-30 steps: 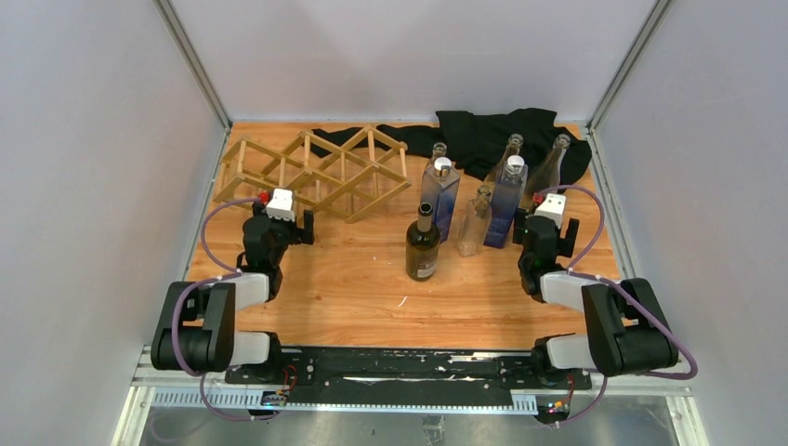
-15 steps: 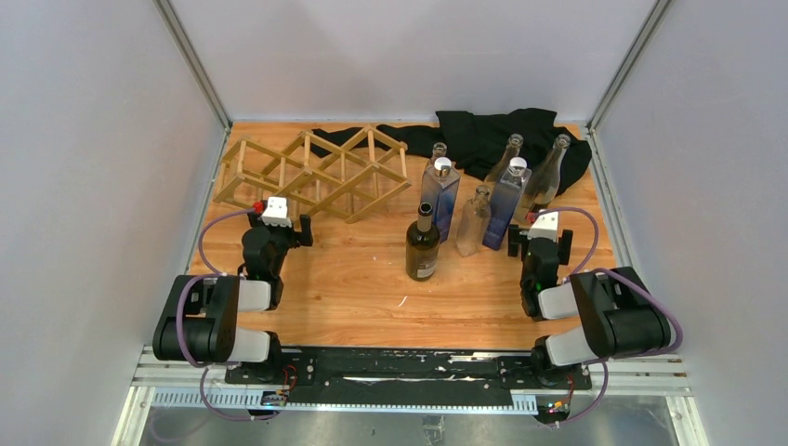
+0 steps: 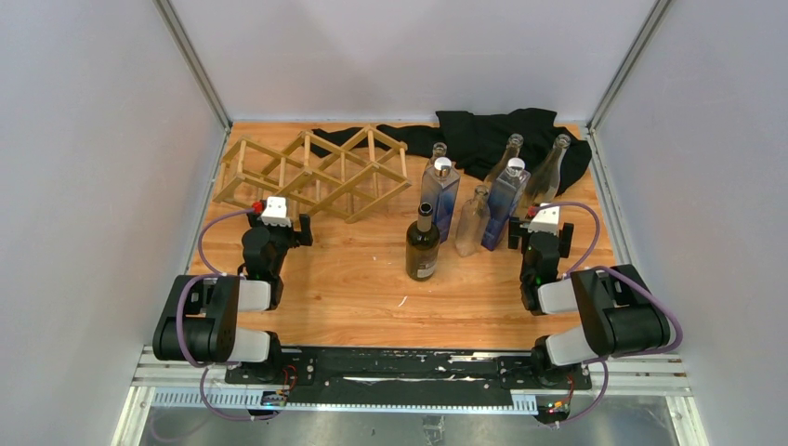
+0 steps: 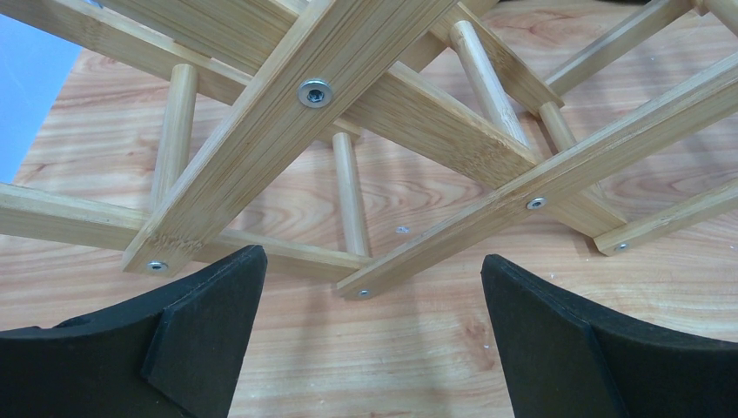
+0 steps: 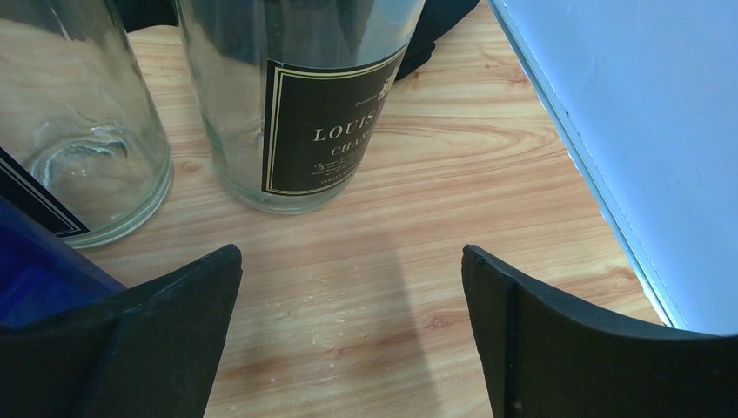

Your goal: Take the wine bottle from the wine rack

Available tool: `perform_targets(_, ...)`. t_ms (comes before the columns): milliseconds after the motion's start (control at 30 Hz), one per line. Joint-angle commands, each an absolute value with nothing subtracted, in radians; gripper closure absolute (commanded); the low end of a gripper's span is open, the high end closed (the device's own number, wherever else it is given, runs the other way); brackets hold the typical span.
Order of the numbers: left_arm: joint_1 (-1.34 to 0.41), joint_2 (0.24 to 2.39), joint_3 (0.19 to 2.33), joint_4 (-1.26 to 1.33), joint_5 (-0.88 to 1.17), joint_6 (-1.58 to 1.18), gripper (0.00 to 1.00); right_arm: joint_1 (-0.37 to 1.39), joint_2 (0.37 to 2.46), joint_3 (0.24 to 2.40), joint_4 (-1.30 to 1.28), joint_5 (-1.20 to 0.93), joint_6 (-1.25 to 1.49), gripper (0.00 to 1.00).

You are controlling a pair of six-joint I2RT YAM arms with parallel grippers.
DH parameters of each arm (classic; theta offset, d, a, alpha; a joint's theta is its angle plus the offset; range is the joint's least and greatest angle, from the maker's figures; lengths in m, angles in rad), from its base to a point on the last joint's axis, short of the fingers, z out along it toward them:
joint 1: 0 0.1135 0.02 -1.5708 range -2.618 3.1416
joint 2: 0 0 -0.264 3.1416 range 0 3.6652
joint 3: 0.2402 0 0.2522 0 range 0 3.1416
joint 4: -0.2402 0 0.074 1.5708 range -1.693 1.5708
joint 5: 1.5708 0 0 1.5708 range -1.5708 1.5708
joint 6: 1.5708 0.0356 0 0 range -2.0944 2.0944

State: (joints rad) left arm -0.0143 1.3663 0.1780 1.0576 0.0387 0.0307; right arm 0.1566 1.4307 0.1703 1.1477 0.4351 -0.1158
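Note:
The wine rack (image 3: 316,172), a tan wooden lattice, stands at the back left, and no bottle shows in its cells. A dark wine bottle (image 3: 423,245) stands upright on the table in the middle. My left gripper (image 3: 279,221) is open and empty, just in front of the rack. The left wrist view shows the rack's sticks (image 4: 409,96) close ahead of the gripper (image 4: 372,261). My right gripper (image 3: 537,232) is open and empty at the right. It (image 5: 351,252) faces a clear bottle with a dark label (image 5: 305,87).
Two blue square bottles (image 3: 439,190) (image 3: 505,197) and several clear bottles (image 3: 472,221) stand in a cluster at the centre right. A black cloth (image 3: 502,135) lies along the back. The right wall (image 5: 644,131) is near the right gripper.
Both arms have shifted only slightly, the right one more. Both grippers stay open and empty. The bottles and the rack have not moved.

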Motion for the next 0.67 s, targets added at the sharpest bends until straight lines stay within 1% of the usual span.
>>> perform_targets(0,-0.006,1.373,0.190,1.088,0.017,0.030,0.00,0.142,1.443,0.188,1.155,0.433,-0.124,0.00)
perform_targets(633,-0.017,1.373,0.200,1.067,0.009,0.043,0.00,0.142,1.442,0.188,1.155,0.432,-0.123,0.00)
